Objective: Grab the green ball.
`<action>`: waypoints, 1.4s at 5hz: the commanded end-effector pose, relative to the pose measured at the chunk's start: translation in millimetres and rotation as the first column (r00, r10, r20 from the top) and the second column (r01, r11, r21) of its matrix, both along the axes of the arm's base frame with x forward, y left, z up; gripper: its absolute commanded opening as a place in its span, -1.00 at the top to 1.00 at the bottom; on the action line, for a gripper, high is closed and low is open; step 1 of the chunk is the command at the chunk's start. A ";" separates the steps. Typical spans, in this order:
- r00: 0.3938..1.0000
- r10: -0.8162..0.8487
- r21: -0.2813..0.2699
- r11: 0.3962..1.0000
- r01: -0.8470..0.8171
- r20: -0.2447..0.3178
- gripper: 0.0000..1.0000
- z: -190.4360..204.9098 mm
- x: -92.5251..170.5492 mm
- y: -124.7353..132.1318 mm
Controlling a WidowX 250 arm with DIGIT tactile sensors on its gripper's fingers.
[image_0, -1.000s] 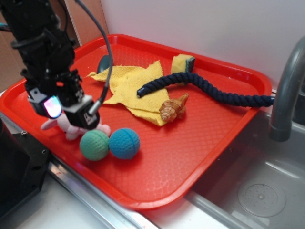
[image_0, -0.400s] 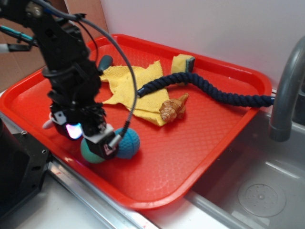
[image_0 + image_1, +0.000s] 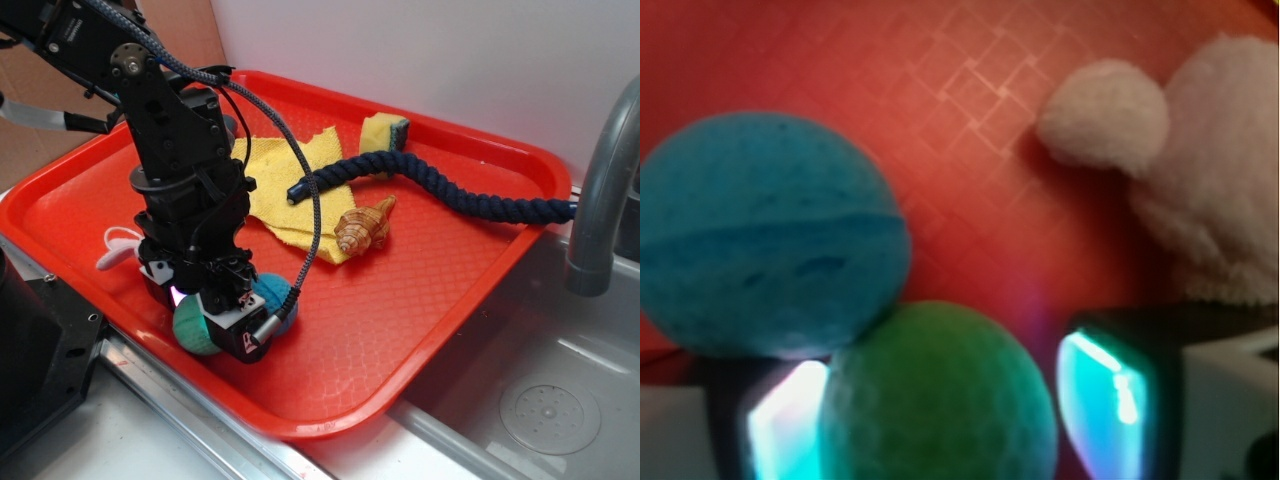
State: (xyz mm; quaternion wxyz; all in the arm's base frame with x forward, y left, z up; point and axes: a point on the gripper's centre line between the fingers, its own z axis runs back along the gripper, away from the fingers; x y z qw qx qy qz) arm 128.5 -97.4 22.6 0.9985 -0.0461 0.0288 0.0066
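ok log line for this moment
phase: pre-grasp | gripper: open, fingers astride green ball | blue ball: touching green ball | tray: red

The black arm leans down steeply, its tool (image 3: 205, 322) lowered almost to the tray, fingers (image 3: 1110, 395) spread apart.

red tray (image 3: 440, 290); green ball (image 3: 192, 330), blue ball (image 3: 275, 292), yellow cloth (image 3: 280, 170), rope (image 3: 450, 190), shell (image 3: 365, 225)

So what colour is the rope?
Dark navy blue rope, clearest in the exterior view.
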 end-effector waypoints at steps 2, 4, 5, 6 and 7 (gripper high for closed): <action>0.996 0.012 -0.033 0.999 -0.009 0.087 1.00 112.8 0.8 61.8; 0.950 0.251 0.087 0.959 -0.270 0.185 1.00 180.0 11.4 128.1; 0.931 0.272 0.098 0.948 -0.303 0.241 1.00 196.7 18.7 146.1; 0.924 0.265 0.098 0.948 -0.302 0.276 1.00 207.6 28.2 152.6; 0.928 0.259 0.101 0.951 -0.294 0.267 1.00 210.7 33.0 153.4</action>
